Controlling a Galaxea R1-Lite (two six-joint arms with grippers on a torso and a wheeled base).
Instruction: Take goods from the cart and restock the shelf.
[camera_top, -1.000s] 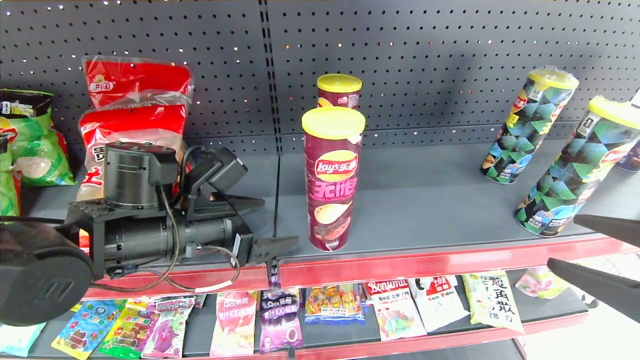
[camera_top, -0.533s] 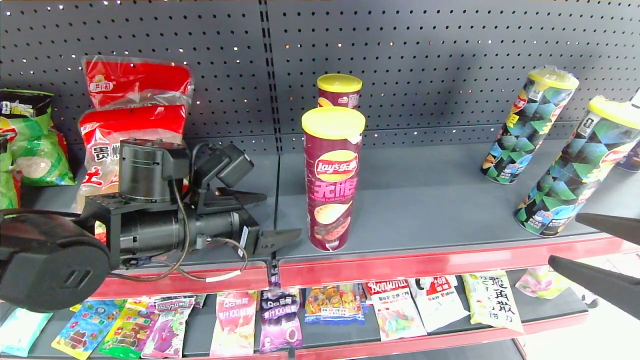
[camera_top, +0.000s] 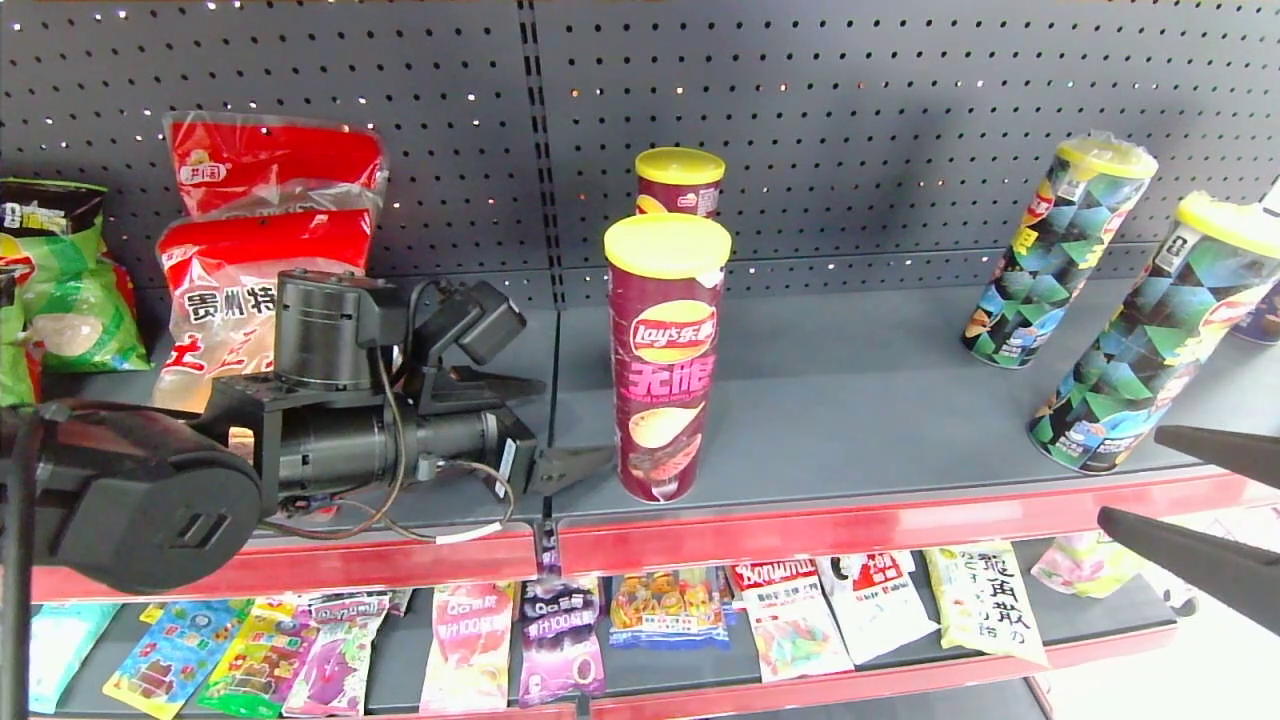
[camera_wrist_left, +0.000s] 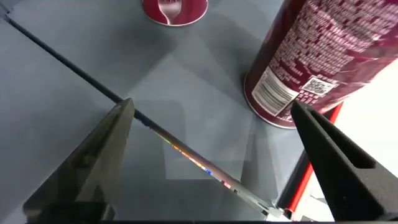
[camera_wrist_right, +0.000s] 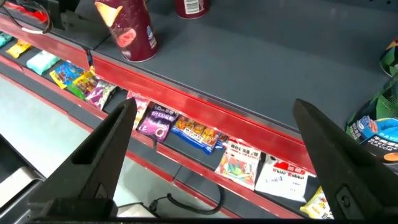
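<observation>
Sliding rightward along the shelf (camera_top: 850, 400) since a second ago, the left arm now lies level across its front, and the left hand (camera_top: 575, 420) points at the purple crisp can (camera_top: 665, 370). That can stands upright near the shelf's red front lip (camera_top: 850, 525) with its yellow lid on, and a matching rear can (camera_top: 680, 182) stands directly behind it. The left hand's fingers are spread wide and hold nothing; the nearer fingertip is just beside the can's base. The can's front bears a red-and-yellow roundel above pink characters (its back, in the left wrist view, carries small white print and a square code). The right hand (camera_top: 1130, 477), likewise wide open and empty, hangs off the shelf's front at the right, below two patterned cans (camera_top: 1150, 340). Red-topped bags (camera_top: 265, 230) with black and red characters stand behind the left arm. Printed sachets (camera_top: 560, 630) line the lower shelf.
</observation>
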